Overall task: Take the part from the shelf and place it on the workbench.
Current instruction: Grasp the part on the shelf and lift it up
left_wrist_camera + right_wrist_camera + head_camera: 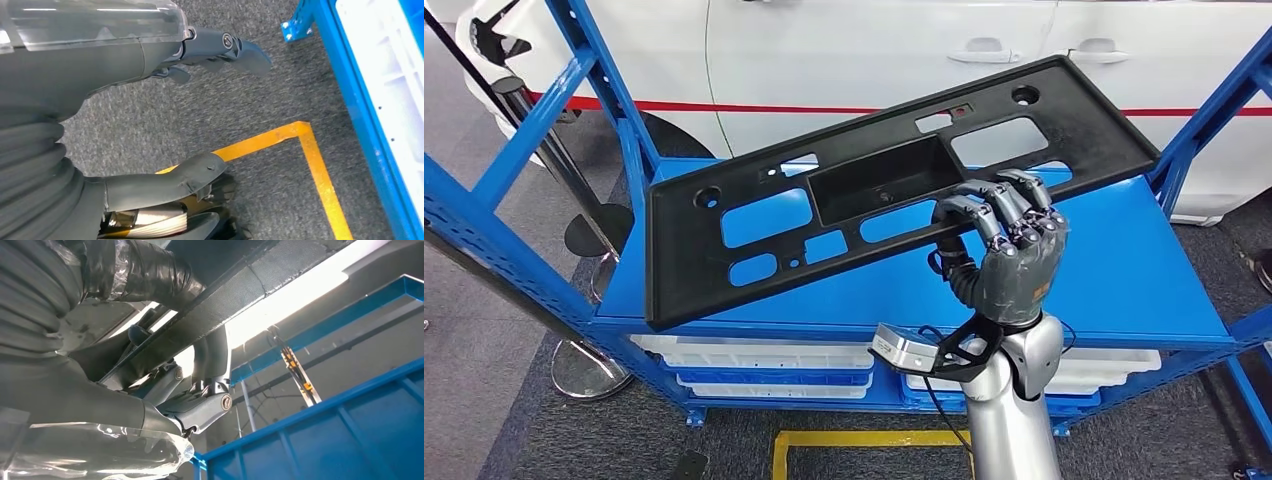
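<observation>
One hand (1014,262) — the right — grips the tilted part's (724,250) near edge.

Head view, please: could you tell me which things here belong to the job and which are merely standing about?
Job:
black plastic part, tilted above the shelf
right hand, gripping its lower edge
blue shelf

Standing about:
white trays on the lower level
white car
yellow floor tape
</observation>
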Controlling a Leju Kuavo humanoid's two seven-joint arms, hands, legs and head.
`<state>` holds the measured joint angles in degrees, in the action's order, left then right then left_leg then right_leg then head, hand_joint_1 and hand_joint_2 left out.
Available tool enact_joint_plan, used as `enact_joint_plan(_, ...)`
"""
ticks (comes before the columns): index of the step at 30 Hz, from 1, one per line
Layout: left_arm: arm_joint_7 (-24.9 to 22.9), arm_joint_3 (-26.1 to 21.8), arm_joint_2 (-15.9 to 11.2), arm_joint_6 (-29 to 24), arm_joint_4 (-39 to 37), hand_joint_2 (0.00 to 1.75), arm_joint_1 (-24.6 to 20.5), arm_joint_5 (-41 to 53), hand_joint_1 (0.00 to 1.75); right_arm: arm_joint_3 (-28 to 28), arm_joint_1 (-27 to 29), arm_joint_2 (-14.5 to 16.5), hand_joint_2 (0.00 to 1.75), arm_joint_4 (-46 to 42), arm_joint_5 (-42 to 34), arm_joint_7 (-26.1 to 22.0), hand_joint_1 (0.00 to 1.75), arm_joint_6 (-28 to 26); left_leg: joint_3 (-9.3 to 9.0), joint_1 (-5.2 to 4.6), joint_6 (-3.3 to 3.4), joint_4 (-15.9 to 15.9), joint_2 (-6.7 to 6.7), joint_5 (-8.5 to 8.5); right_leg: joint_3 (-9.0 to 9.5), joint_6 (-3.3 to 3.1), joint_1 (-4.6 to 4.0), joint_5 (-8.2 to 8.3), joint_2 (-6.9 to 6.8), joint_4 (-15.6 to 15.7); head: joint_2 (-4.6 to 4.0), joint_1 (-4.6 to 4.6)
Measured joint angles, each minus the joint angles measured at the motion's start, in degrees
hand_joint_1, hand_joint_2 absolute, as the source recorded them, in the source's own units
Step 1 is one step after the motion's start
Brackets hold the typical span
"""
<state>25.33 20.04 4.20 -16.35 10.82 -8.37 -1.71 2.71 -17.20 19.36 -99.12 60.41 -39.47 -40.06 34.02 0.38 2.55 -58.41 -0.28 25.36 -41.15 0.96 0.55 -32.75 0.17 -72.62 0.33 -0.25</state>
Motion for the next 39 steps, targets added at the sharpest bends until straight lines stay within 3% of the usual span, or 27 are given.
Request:
enact_joint_plan(1,-0.09,0.00,0.00,0.00,0.00,1.75,0.09,0.04,0.00,0.00,0.19,-0.06,1.75,0.05,-0.08,0.00,1.75,0.00,0.02,-0.04,0.02,-0.03,-0.01,0.00,-0.97,0.07,0.05,-0.39,0.00,-2.06,0.00,0.01)
enact_joint_plan(2,-0.12,0.00,0.00,0.00,0.00,1.75,0.15,0.06,0.00,0.00,0.33,-0.09,1.75,0.10,-0.13,0.00,1.75,0.00,0.03,-0.06,0.01,-0.07,-0.04,0.01,-0.84,0.08,0.10,0.37,-0.01,-1.85,0.00,0.01)
enact_joint_plan(4,-0.13,0.00,0.00,0.00,0.00,1.75,0.18,0.07,0.00,0.02,0.42,-0.13,1.75,0.15,-0.22,0.00,1.75,0.00,0.00,-0.06,-0.13,-0.23,-0.12,0.10,2.32,-0.14,0.18,4.00,-0.04,4.34,0.00,0.02)
enact_joint_plan(6,-0.13,0.00,0.00,0.00,0.00,1.75,0.17,0.07,0.00,0.05,0.42,-0.12,1.75,0.16,-0.32,0.00,1.75,0.00,0.15,-0.24,-0.50,-0.52,-0.17,0.29,5.54,-0.53,0.04,6.23,-0.07,10.83,0.00,0.00)
enact_joint_plan(7,-0.14,0.00,0.00,0.00,0.00,1.75,0.18,0.07,0.00,0.07,0.43,-0.12,1.75,0.17,-0.36,0.00,1.75,0.01,0.27,-0.30,-0.76,-0.64,-0.18,0.33,6.18,-0.69,-0.08,6.45,-0.05,12.30,0.00,-0.01)
enact_joint_plan(11,-0.20,0.00,0.01,0.39,0.00,1.75,0.18,-0.02,0.00,0.17,0.45,-0.09,1.75,0.20,-0.43,0.00,1.75,0.02,0.67,-0.14,-1.94,-1.41,-0.12,0.96,6.41,-1.65,-0.11,6.72,0.03,13.22,0.00,-0.02)
enact_joint_plan(13,-0.31,-0.03,0.02,1.40,0.00,1.75,0.25,-0.56,0.00,0.35,0.44,-0.07,1.75,0.34,-0.42,0.00,1.75,0.02,2.60,0.06,-2.49,-5.79,-0.08,3.67,6.62,-2.20,0.02,6.90,-0.14,13.54,0.00,-0.02)
enact_joint_plan(15,-0.91,-0.15,0.08,2.03,0.00,1.75,0.53,-1.19,0.00,0.48,0.46,-0.06,1.75,0.68,-0.42,0.00,1.75,0.02,5.87,0.23,-2.94,-12.74,-0.08,6.78,6.61,-2.47,-0.06,6.88,-0.20,13.55,0.00,-0.02)
enact_joint_plan(17,-1.95,-0.28,0.14,1.69,-0.01,1.75,0.86,-1.50,0.00,0.51,0.49,-0.06,1.75,1.09,-0.43,0.00,1.75,0.02,7.31,0.37,-3.17,-15.53,-0.07,6.89,6.59,-2.48,-0.12,6.87,-0.18,13.51,0.00,-0.03)
enact_joint_plan(18,-2.44,-0.37,0.15,1.27,-0.01,1.75,0.94,-1.63,0.00,0.55,0.49,-0.06,1.75,1.28,-0.45,0.00,1.75,0.02,6.61,0.40,-3.18,-13.98,-0.07,5.55,6.61,-2.46,-0.12,6.86,-0.16,13.48,0.00,-0.03)
enact_joint_plan(20,-3.26,-0.65,0.15,0.47,0.00,1.75,0.86,-1.91,0.00,0.84,0.46,-0.05,1.75,1.67,-0.72,0.00,1.75,0.02,3.19,0.41,-3.03,-6.92,-0.06,2.11,6.62,-2.27,-0.12,6.75,-0.14,13.33,0.00,-0.03)
enact_joint_plan(22,-4.05,-0.98,0.15,0.08,0.00,1.75,0.67,-2.19,0.00,1.33,0.39,-0.04,1.75,2.15,-1.64,0.00,1.75,0.02,0.69,0.19,-2.55,-1.66,-0.11,0.47,6.49,-1.82,-0.27,6.65,-0.12,13.11,0.00,-0.02)
enact_joint_plan(25,-5.62,-1.60,0.16,-0.02,0.00,1.75,0.69,-2.44,0.00,2.39,0.37,-0.04,1.75,3.40,-3.41,0.00,1.75,0.02,0.45,-0.13,-1.58,-0.75,-0.17,0.20,6.40,-0.95,-0.31,6.90,-0.11,13.18,0.00,-0.01)
enact_joint_plan(27,-6.78,-1.98,0.21,0.04,0.00,1.75,0.69,-2.53,0.00,3.20,0.37,-0.08,1.75,4.07,-3.83,0.00,1.75,0.02,0.42,-0.02,-0.80,-0.33,-0.09,-0.34,5.95,-0.48,-0.17,5.84,-0.07,12.04,0.00,-0.01)
enact_joint_plan(30,-8.03,-2.38,0.39,0.55,-0.01,1.75,0.69,-2.71,0.00,4.22,0.30,-0.13,1.75,5.13,-3.66,0.00,1.75,0.02,0.65,-0.03,-0.17,-0.04,-0.01,-0.78,2.55,-0.12,-0.09,0.48,-0.10,3.60,0.00,0.02)
enact_joint_plan(31,-8.32,-2.53,0.50,0.84,-0.01,1.75,0.77,-2.77,0.00,4.56,0.30,-0.13,1.75,5.67,-3.61,0.00,1.75,0.02,0.80,-0.11,-0.07,-0.08,0.01,-0.86,1.36,-0.10,-0.08,-0.78,-0.10,0.60,0.00,0.01)
enact_joint_plan(32,-8.51,-2.66,0.64,1.19,-0.01,1.75,0.87,-2.77,0.00,4.88,0.30,-0.13,1.75,6.19,-3.68,0.00,1.75,0.02,0.97,-0.21,0.00,-0.12,0.02,-0.95,0.87,-0.14,-0.09,-1.04,-0.10,-0.89,0.00,0.01)
enact_joint_plan(33,-8.63,-2.74,0.79,1.54,-0.02,1.75,0.96,-2.68,0.00,5.21,0.27,-0.13,1.75,6.64,-3.87,0.00,1.75,0.02,1.12,-0.28,0.04,-0.18,0.02,-1.03,1.38,-0.26,-0.12,-0.28,-0.10,-0.38,0.00,0.01)
enact_joint_plan(36,-8.81,-2.80,1.28,2.34,-0.02,1.75,1.07,-2.27,0.00,6.22,0.06,-0.12,1.75,7.47,-4.68,0.00,1.75,0.02,1.46,-0.46,-0.18,-0.46,-0.08,-1.28,6.99,-1.01,-0.42,3.93,-0.12,9.34,0.00,0.00)
enact_joint_plan(37,-8.96,-2.83,1.40,2.46,-0.02,1.75,1.07,-2.10,0.00,6.52,0.00,-0.11,1.75,7.66,-4.75,0.00,1.75,0.02,1.59,-0.54,-0.39,-0.55,-0.09,-1.41,8.27,-1.23,-0.57,4.59,-0.12,11.80,0.00,-0.01)
enact_joint_plan(39,-9.37,-2.95,1.51,2.70,-0.02,1.75,1.10,-1.62,0.00,6.95,-0.06,-0.10,1.75,8.01,-4.69,0.00,1.75,0.02,1.84,-0.61,-0.92,-0.65,-0.08,-1.73,8.70,-1.59,-0.83,4.84,-0.05,13.20,0.00,-0.01)
